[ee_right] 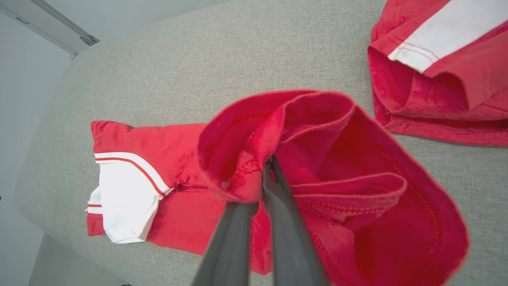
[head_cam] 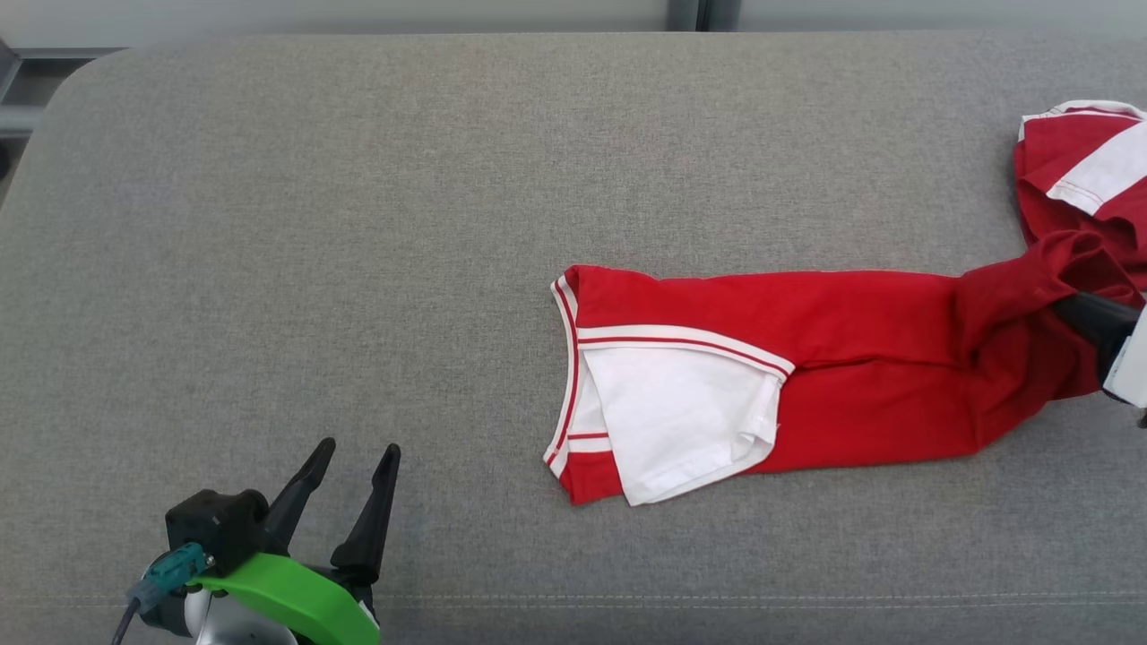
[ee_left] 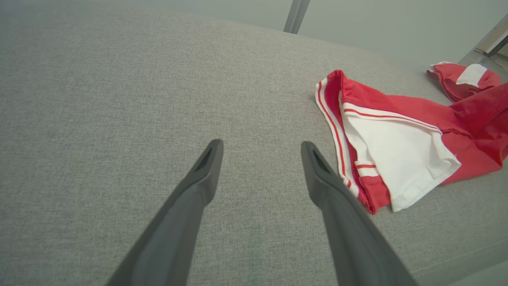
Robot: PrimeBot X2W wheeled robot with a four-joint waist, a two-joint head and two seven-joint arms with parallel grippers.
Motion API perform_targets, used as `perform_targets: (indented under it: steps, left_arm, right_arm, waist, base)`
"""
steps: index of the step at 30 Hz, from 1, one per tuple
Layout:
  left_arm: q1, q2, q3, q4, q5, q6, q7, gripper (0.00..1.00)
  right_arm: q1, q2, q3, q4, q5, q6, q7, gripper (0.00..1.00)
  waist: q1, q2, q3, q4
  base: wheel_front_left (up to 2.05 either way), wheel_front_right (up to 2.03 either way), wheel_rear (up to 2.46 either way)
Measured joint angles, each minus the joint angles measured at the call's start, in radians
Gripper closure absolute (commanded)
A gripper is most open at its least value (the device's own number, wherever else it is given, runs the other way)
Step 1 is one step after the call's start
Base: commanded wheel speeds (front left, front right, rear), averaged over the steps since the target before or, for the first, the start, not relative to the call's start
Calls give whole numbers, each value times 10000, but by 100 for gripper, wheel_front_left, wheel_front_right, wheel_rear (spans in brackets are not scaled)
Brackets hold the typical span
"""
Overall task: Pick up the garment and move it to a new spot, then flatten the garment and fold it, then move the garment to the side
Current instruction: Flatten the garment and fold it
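Observation:
A red garment (head_cam: 806,367) with white panels and red-and-white striped trim lies stretched across the grey cushion, its neck end toward the middle. The same garment (ee_left: 397,147) shows at the right of the left wrist view. My right gripper (head_cam: 1075,305) at the right edge is shut on a bunched red fold of the garment (ee_right: 301,167), lifted a little off the surface; the dark fingers (ee_right: 278,206) pinch the cloth. A separate white-panelled red garment (head_cam: 1084,170) lies at the far right. My left gripper (head_cam: 354,457) stands open over bare cushion at the lower left, apart from the cloth.
The grey fabric cushion (head_cam: 358,224) spans the whole work area, with a rounded back-left corner and a seam near its front edge. A pale wall and a metal frame post (ee_left: 295,16) stand behind it.

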State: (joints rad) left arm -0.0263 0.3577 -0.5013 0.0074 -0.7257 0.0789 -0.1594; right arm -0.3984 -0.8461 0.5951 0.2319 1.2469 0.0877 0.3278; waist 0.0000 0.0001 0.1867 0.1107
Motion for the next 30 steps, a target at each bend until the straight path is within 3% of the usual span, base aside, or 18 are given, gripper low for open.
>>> perform_targets:
  steps: [11,16,30]
  left_arm:
    - [-23,-36,-130,128,0,-90,17,0]
    - [-178,-165,-290,151,0,-190,107,0]
    - [-1011,-589,-911,282,44,-654,355,0]
  right_arm:
    - [-295,-46,970,-1672,-1220,86,573,100]
    - [-910,234,1285,-2510,-1597,59,1005,100]
    - [-2213,1887,2416,-2955,-2408,-765,2445,100]
  waist:
    - [0,0,-116,73]
    - [0,0,-112,238]
    - [0,0,274,1081]
  base:
    - [0,0,0]
    - [0,0,0]
    - [0,0,0]
